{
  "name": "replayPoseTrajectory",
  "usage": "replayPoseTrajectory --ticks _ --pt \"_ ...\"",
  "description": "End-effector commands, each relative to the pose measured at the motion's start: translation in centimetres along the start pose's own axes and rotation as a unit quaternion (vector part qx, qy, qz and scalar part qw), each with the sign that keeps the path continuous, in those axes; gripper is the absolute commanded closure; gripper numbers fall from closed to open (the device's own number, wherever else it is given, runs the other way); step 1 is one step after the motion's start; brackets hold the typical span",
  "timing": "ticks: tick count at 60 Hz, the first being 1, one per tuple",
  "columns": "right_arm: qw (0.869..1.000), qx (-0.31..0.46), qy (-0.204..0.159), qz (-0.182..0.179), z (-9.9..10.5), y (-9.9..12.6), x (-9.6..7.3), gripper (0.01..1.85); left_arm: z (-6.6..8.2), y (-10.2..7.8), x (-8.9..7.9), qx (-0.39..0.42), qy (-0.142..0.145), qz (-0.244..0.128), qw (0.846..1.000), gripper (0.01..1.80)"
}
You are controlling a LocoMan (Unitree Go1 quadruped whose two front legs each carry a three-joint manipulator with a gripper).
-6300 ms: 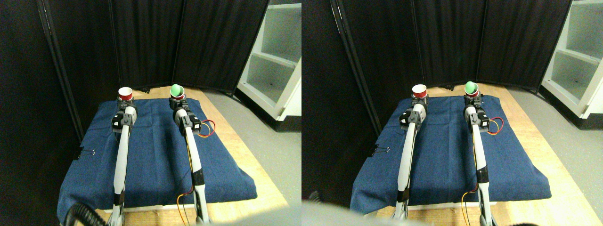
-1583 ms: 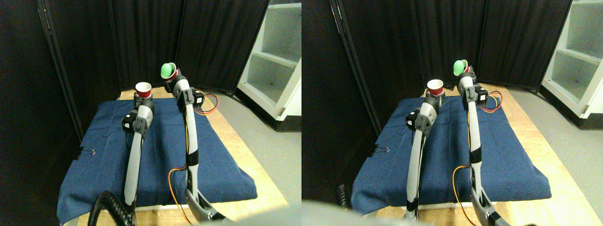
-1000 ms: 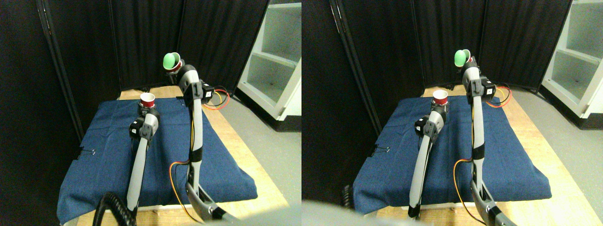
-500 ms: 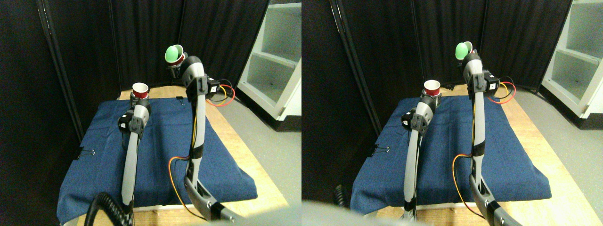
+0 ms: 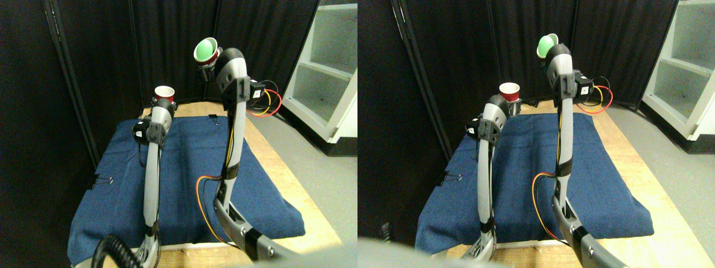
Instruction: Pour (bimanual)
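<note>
The blue cloth [image 5: 184, 167] covers the wooden table [image 5: 279, 167]; a black binder clip [image 5: 101, 180] sits at its near-left edge.

Left manipulator: rises from the near edge. The left gripper [image 5: 161, 101] is clamped on the red cup [image 5: 163, 93], held upright and clear of the cloth at far left.

Right manipulator: rises higher, to the right of the left one. The right gripper [image 5: 209, 66] is clamped on the second cup, whose visible contents are green [image 5: 205, 50]. This second cup is tilted with its mouth toward the left and near side, above and to the right of the red cup and well apart from it.

Step in hand, as judged: alignment before the pour. The next move calls for bringing the tilted mouth over the red cup, then increasing tilt.

Limits of view: jaw detail is too small to resolve; both grips are inferred from the cups being off the table. The nature of the green contents cannot be determined.
</note>
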Motion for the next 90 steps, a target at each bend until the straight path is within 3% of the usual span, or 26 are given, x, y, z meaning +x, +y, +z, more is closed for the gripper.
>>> replayPoseTrajectory --ticks 1,18,33,49,63,90 --pt "1.000 0.001 -0.003 0.000 -0.5 0.1 0.5 1.53 -0.8 -0.5 -0.3 -0.008 0.004 -0.019 1.000 1.48" --pt "1.000 -0.022 0.017 -0.004 -1.0 -0.7 1.0 1.53 -2.5 0.7 0.2 -0.017 0.010 -0.012 1.000 1.48" --pt "0.998 -0.049 0.035 -0.007 -1.5 -1.6 1.3 1.53 -3.2 1.2 0.6 -0.034 0.009 -0.004 0.999 1.48" --pt "0.991 -0.119 0.056 -0.005 -1.9 -1.8 1.8 1.53 -3.1 1.2 1.2 -0.033 0.009 -0.003 0.999 1.48" --pt "0.991 -0.114 0.062 -0.013 -2.5 -1.8 2.4 1.53 -3.5 1.1 1.0 -0.029 0.009 0.002 1.000 1.48" --pt "0.983 -0.162 0.084 0.000 -2.2 -1.3 2.3 1.53 -3.0 1.1 1.3 -0.041 0.010 0.003 0.999 1.48"
